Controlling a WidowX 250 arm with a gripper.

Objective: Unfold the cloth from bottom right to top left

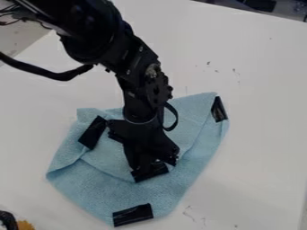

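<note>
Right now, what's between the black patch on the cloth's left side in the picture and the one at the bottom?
Just blue cloth, with a fold's edge crossing it. The camera view shows that.

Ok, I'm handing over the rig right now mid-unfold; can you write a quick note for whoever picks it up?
Tool: low over the middle of the cloth, at a black patch; can't tell whether it has hold of it.
Cloth: light blue, on the white table, folded over itself, with other black patches at left, right and bottom.
Done: tool is at the folded layer; no full unfolding.
Left: confirm a hold, then probably carry that layer toward the top left and lay it flat.
</note>
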